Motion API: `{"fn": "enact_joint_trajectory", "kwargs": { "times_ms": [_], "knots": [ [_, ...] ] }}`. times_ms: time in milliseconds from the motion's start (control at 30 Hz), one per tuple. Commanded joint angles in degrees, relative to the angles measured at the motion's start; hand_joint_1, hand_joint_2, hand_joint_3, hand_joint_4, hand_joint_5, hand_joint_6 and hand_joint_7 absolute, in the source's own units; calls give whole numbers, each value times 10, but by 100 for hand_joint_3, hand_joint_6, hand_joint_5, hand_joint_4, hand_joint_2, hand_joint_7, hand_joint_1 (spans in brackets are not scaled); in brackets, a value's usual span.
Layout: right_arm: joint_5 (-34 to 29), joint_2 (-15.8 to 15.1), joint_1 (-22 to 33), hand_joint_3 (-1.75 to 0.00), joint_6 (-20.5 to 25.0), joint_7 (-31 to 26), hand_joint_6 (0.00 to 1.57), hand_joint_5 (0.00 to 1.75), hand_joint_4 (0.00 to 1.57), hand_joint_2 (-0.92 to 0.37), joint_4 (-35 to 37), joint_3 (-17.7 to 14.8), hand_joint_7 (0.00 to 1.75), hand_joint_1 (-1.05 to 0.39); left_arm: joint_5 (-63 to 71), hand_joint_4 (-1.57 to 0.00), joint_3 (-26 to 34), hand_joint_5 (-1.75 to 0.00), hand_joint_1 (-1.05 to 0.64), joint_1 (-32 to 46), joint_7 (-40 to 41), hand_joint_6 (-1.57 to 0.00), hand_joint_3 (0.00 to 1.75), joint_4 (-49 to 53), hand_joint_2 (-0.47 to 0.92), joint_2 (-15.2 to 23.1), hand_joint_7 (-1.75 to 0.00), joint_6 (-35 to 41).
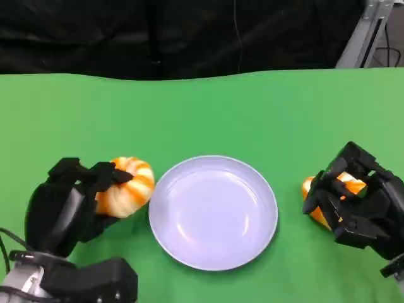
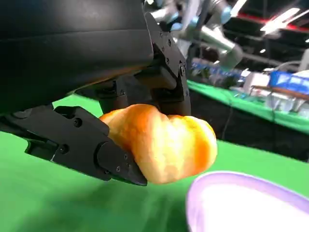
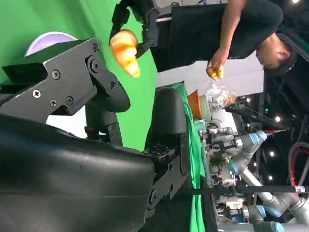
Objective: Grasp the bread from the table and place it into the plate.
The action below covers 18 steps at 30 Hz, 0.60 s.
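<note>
The left hand grips a bread, a rounded, ridged, glossy orange-and-cream roll, just left of the plate; from the left wrist the fingers clamp it from both sides, lifted off the green cloth. The plate is round, shallow, smooth and pale lilac, with nothing in it. Right of it, a second roll lies mostly hidden under the right hand, whose fingers curl over it; whether they actually hold it I cannot tell. Beyond the table, in the right wrist view, stands a person.
</note>
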Motion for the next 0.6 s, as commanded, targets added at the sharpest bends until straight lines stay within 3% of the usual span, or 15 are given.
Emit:
{"fn": "enact_joint_trajectory", "kwargs": {
  "times_ms": [33,600],
  "knots": [
    [5,-6,-1,-121,-1,-1,37,175,48,-59,-3,-5,160,9,5,-55,13,-147,-9,20,8,-72,14,-51,92,12,-101,-5],
    [2,-4,-2,-120,-14,1,38,175,50,-59,2,-4,160,6,12,-61,15,-140,-11,33,-43,-71,10,-160,91,-13,-107,-8]
  ]
}}
